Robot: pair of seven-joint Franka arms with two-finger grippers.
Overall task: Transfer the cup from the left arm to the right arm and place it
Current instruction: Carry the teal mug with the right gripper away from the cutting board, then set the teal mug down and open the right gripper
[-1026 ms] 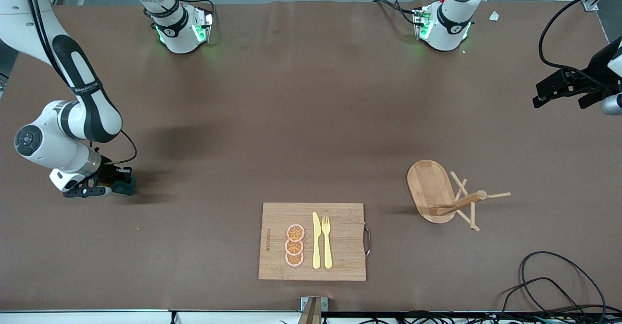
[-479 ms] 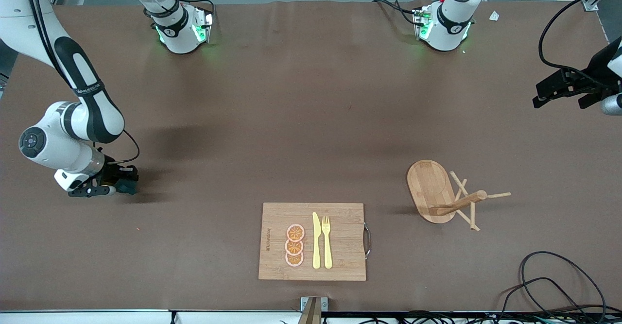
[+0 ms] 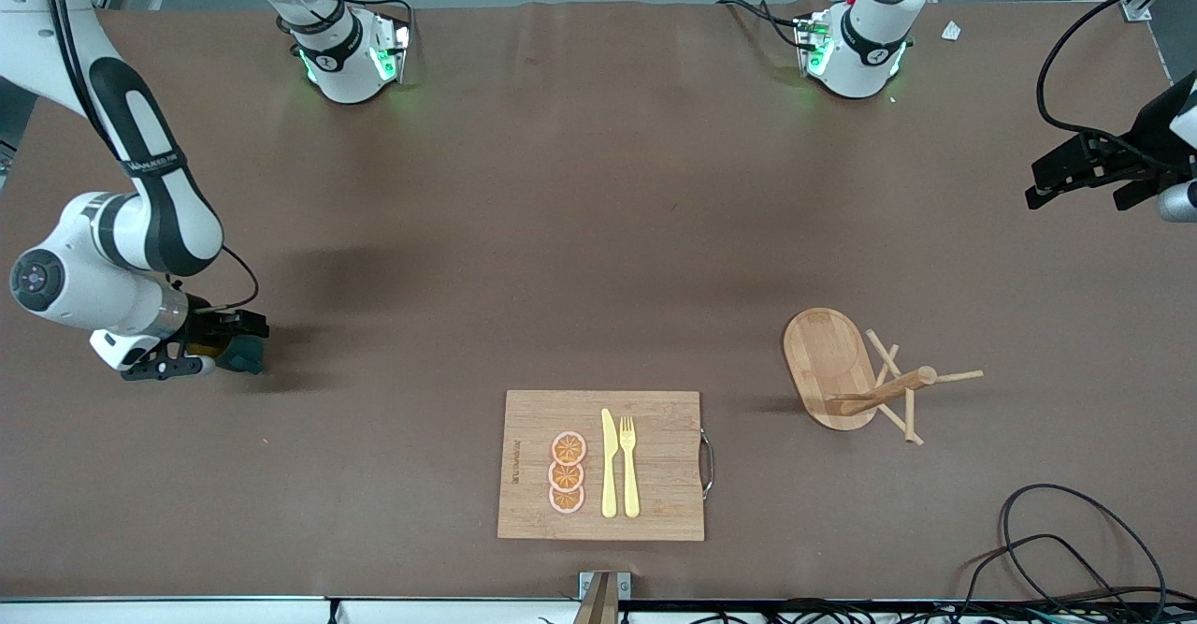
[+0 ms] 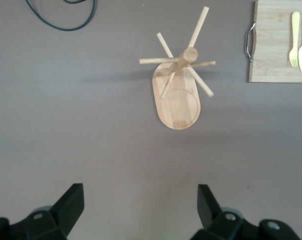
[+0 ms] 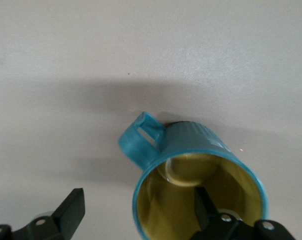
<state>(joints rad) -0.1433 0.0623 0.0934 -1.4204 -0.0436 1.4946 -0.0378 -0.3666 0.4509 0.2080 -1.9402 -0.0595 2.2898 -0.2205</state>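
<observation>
**Teal cup set on the surface at the right arm's end, jaws parted around its rim**

The cup [image 5: 191, 175] is seen as a small cylinder with a glossy teal outside, faintly ribbed down its wall, and a dull mustard-yellow inside; a short, flat teal loop of a handle juts from the side just under the rim. It is seen standing upright on the brown surface [image 3: 598, 231] toward the right arm's end; in the front view only a dark teal sliver of it [image 3: 245, 351] is shown beside the wrist.

The right gripper [image 3: 220, 343] is held low at the cup; its jaws are spread wide, one dark finger [image 5: 211, 212] reaching down inside the yellow mouth and the other [image 5: 71, 210] standing clear outside the wall, apart from the handle; no squeeze on the wall is shown.

The left gripper [image 3: 1075, 175] is kept waiting in the air at the left arm's end, jaws released and empty, over bare surface.

A wooden peg stand [image 3: 865, 376] is seen on an oval bamboo base, with a round post and thin dowels sticking out at angles; it stands toward the left arm's end. A rectangular bamboo cutting board [image 3: 655, 465] with a metal handle lies nearer the front camera; on it are laid three orange slices [image 3: 567, 472], a pale yellow knife [image 3: 609, 463] and a matching fork [image 3: 629, 465], side by side. A loop of black cable [image 3: 1075, 530] lies at the near corner.
</observation>
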